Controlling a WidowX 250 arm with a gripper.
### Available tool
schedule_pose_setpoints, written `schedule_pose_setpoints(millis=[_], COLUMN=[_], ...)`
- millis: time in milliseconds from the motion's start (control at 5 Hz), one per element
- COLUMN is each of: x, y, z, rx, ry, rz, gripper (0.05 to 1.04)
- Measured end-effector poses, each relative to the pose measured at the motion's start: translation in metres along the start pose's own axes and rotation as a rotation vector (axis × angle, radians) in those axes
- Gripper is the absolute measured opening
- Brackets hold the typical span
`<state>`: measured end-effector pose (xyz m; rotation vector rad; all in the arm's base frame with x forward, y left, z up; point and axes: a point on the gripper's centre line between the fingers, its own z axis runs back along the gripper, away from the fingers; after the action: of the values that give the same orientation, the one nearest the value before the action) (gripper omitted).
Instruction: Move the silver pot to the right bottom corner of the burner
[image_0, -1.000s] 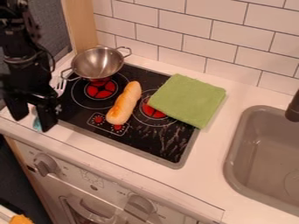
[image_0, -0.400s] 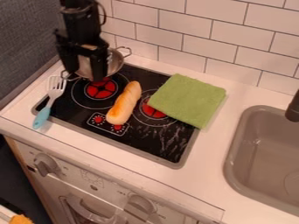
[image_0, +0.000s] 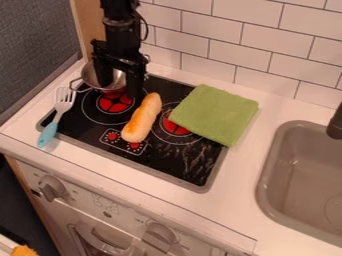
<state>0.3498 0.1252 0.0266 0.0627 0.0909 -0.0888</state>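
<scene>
Tool (image_0: 120, 92) moved right, now at silver pot (image_0: 117, 80), fingers open wide. Bread (image_0: 142, 118) lies near green cloth (image_0: 215, 114).

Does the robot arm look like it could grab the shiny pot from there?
Probably yes. The open gripper hangs by the silver pot, with nothing seen blocking it. The bread lies off to the side, though how close the gripper is stays hard to tell.
</scene>
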Motion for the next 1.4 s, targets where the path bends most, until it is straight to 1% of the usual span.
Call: schedule_pose_setpoints(millis=[200, 400, 600, 800, 1000, 1200, 1400], x=[0.007, 0.01, 0.007, 0.0, -0.01, -0.025, -0.06], y=[0.003, 0.002, -0.003, -0.005, -0.004, -0.015, -0.045], z=[-0.012, -0.014, -0.013, -0.001, 0.015, 0.047, 0.074], rx=[0.002, 0.005, -0.005, -0.02, -0.043, -0.075, -0.064], ry=[0.014, 0.005, 0.005, -0.014, -0.038, -0.099, -0.145], rz=[0.004, 0.001, -0.021, -0.029, -0.03, -0.046, -0.103], gripper=[0.953, 0.642, 0.396, 0.222, 0.095, 0.073, 0.073])
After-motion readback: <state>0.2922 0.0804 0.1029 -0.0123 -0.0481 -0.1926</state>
